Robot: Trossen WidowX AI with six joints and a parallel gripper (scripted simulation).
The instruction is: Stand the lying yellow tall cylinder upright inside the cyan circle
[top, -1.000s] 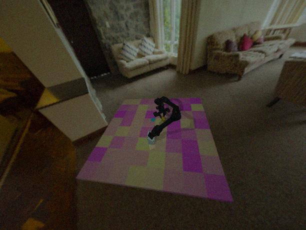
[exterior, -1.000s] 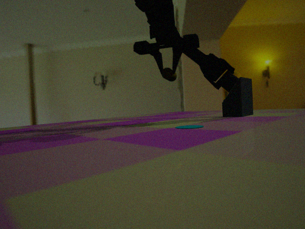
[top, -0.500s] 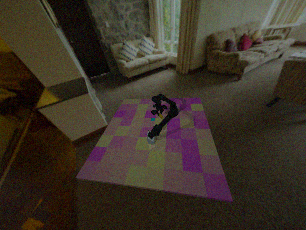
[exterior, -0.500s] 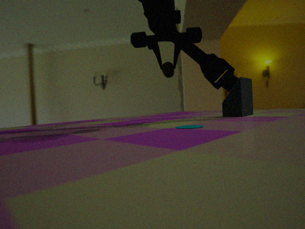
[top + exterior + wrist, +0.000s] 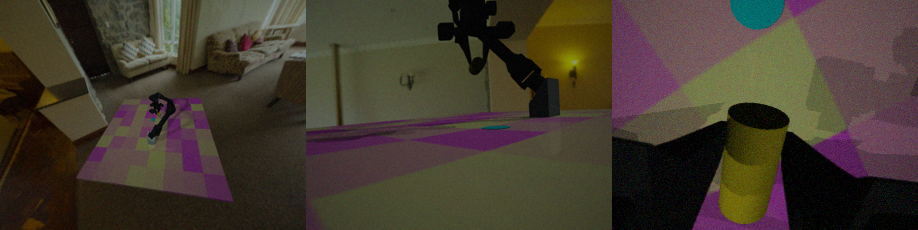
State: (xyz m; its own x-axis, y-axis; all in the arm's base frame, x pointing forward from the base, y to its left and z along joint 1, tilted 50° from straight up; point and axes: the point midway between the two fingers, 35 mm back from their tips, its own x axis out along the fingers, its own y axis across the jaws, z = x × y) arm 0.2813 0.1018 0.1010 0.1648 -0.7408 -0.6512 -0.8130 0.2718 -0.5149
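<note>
One yellow tall cylinder [image 5: 158, 114] [image 5: 476, 66] [image 5: 754, 165] is grasped by the black pincer [image 5: 156, 113] [image 5: 477, 62] [image 5: 755, 134]; the wrist view, unlike the exterior, shows the flat cyan circle [image 5: 153, 119] [image 5: 496, 127] [image 5: 757, 11] at twelve o'clock of it.

Cyan circle [image 5: 153, 120] [image 5: 496, 127] [image 5: 757, 12], yellow cylinder [image 5: 158, 114] [image 5: 477, 66] [image 5: 752, 167]

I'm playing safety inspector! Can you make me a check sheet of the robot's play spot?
Surface: patchwork top of purple, pink and yellow-green patches.
Job's things: yellow cylinder, held in the air, not standing; cyan circle, nothing standing on it.
Clutter: nothing seen.
Hand: the hand is closed on the cylinder.
Cables: nothing seen.
Surroundings: two sofas, curtains, stone wall, dim light.
</note>
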